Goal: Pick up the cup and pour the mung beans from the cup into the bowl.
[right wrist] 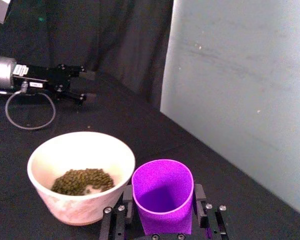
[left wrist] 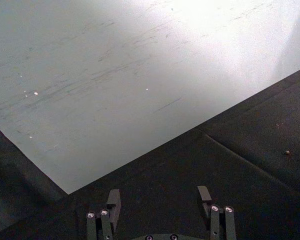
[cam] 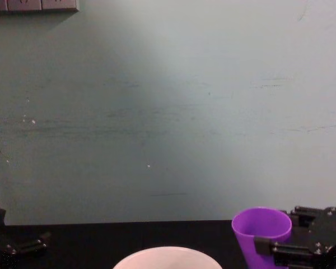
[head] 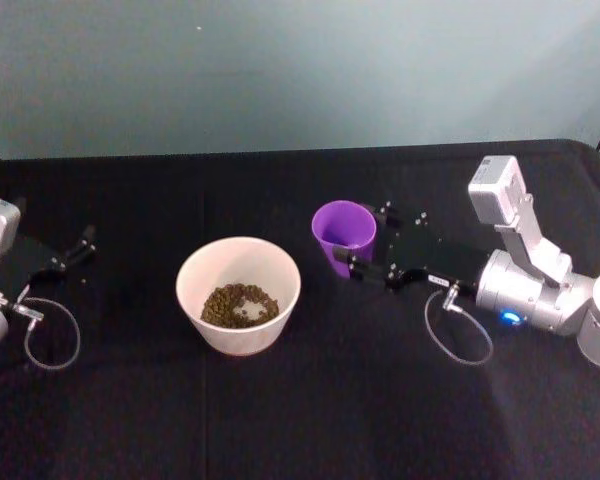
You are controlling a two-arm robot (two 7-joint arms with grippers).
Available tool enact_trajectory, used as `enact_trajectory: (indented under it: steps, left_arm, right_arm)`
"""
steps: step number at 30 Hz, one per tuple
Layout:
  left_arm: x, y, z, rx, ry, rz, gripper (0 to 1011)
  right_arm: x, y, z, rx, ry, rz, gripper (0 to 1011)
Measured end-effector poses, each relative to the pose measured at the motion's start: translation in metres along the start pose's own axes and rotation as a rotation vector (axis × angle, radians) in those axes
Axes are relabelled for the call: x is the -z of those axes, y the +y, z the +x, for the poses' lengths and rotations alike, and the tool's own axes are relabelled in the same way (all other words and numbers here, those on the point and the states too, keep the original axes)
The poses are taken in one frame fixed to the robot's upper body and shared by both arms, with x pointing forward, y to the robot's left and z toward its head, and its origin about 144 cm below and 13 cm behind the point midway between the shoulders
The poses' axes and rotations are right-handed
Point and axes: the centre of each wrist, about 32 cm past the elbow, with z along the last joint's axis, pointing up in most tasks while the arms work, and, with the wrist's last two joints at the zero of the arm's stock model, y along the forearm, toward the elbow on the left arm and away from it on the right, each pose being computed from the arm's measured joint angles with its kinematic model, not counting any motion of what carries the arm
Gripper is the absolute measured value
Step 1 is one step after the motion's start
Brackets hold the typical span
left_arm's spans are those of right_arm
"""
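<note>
I see the purple cup (head: 344, 232) upright and empty just right of the whitish bowl (head: 238, 295), which holds mung beans (head: 239, 305).

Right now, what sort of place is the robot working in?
Probably a lab or test bench, not a kitchen. A table draped in black cloth stands against a bare pale wall. On it stands the bowl, holding mung beans, and the cup is held between the right gripper's fingers.

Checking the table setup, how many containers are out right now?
2. The cup is held upright between the right end effector's fingers; the bowl, holding mung beans, sits to its left.
</note>
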Motion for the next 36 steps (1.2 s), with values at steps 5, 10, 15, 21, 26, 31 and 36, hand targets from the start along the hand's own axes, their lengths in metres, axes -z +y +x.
enact_trajectory:
  steps: [5, 10, 15, 21, 26, 31, 36]
  left_arm:
    - [0.000, 0.000, 0.000, 0.000, 0.000, 0.000, 1000]
    - [0.000, 0.000, 0.000, 0.000, 0.000, 0.000, 1000]
    - [0.000, 0.000, 0.000, 0.000, 0.000, 0.000, 1000]
    - [0.000, 0.000, 0.000, 0.000, 0.000, 0.000, 1000]
    - [0.000, 0.000, 0.000, 0.000, 0.000, 0.000, 1000]
    - [0.000, 0.000, 0.000, 0.000, 0.000, 0.000, 1000]
    - [0.000, 0.000, 0.000, 0.000, 0.000, 0.000, 1000]
  right_arm:
    - [0.011, 0.003, 0.000, -0.019, 0.075, -0.006, 715]
    - [0.018, 0.005, 0.002, -0.027, 0.155, -0.007, 715]
    - [0.023, 0.007, 0.005, -0.028, 0.255, 0.002, 715]
    - [0.027, 0.007, 0.007, -0.027, 0.310, 0.010, 715]
    - [0.029, 0.008, 0.007, -0.035, 0.309, -0.001, 715]
    - [0.032, 0.010, 0.006, -0.040, 0.302, -0.024, 715]
    - [0.033, 0.011, 0.006, -0.041, 0.292, -0.033, 715]
